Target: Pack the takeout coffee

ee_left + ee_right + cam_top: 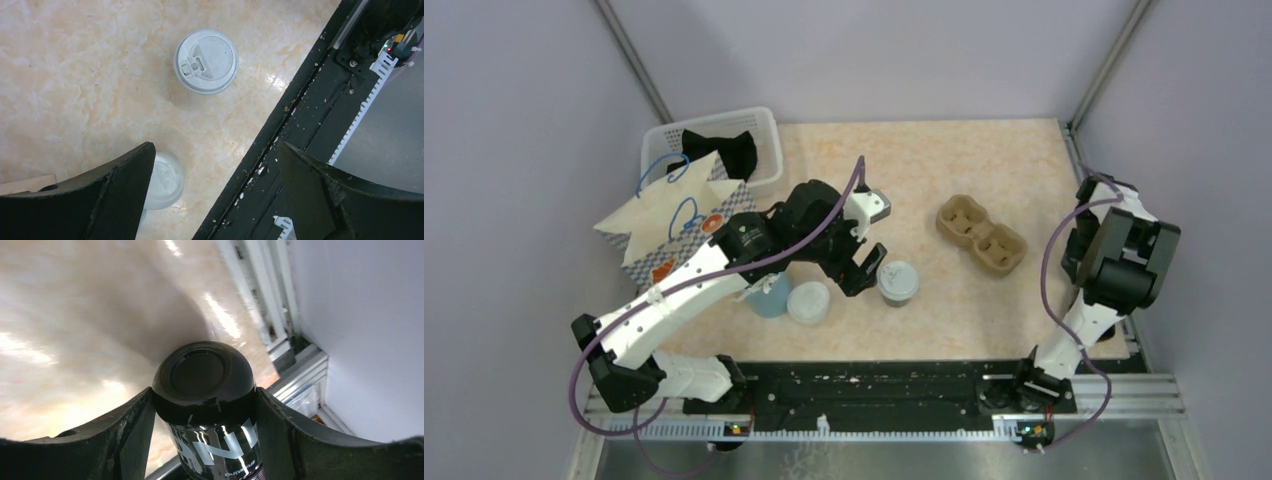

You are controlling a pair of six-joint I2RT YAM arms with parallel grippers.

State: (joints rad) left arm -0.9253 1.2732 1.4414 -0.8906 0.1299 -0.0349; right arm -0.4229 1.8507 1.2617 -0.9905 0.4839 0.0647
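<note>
The takeout coffee (897, 282), a small dark cup with a greyish-white lid, stands on the table near the front middle. It also shows from above in the left wrist view (206, 61). My left gripper (864, 265) hovers just left of it, open and empty (215, 195). My right gripper (204, 390) is shut on a glossy black cup (210, 410) with white lettering, held above the table by the right wall. In the top view the right arm (1119, 255) hides that gripper and cup.
A second whitish lidded cup (809, 302) (165, 182) and a light blue cup (769, 295) stand left of the coffee. A patterned paper bag (679, 225), a white basket (759, 130), a cardboard cup carrier (981, 235) and the black front rail (320, 125) surround them.
</note>
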